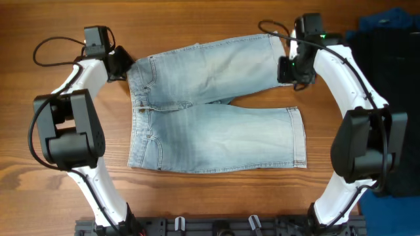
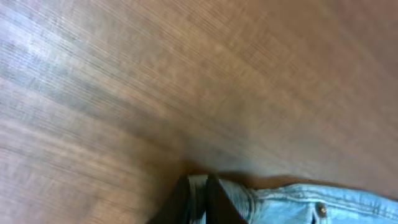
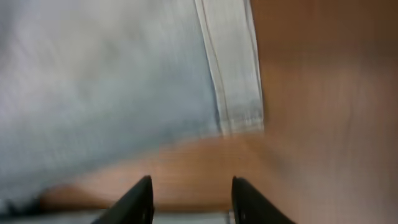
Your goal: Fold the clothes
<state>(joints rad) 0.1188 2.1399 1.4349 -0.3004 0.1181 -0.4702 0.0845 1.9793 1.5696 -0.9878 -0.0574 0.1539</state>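
denim shorts: light blue, spread flat on the wood table, lying between the two grippers; waistband on the left gripper's side, leg ends on the right gripper's side.
left gripper: at the far waistband corner. Wrist view shows its fingers pinched nearly together with a strip of denim between them, so it reads as clamped on that corner.
right gripper: at the far leg's hem. Jaws spread, nothing between them, bare wood under the tips. The hem end lies just ahead of the fingers, not touching. View is blurred.
step in hand: looks like taking the far edge at both ends, ready to fold it over toward the near edge.
how to do it well: the right gripper should go forward and down until the hem corner sits between its fingertips, catch both layers, and close before any lift. Then raise both ends evenly and low, keep the edge taut between the grippers, and lay the far leg onto the near leg with hems and waistband lined up.
risk: a one-layer pinch at the hem; the left grip looks shallow and may slip; an uneven lift would bunch the crotch.
other: black garment and dark blue cloth lie on the outer side of the right gripper, apart from the shorts; leave them alone.
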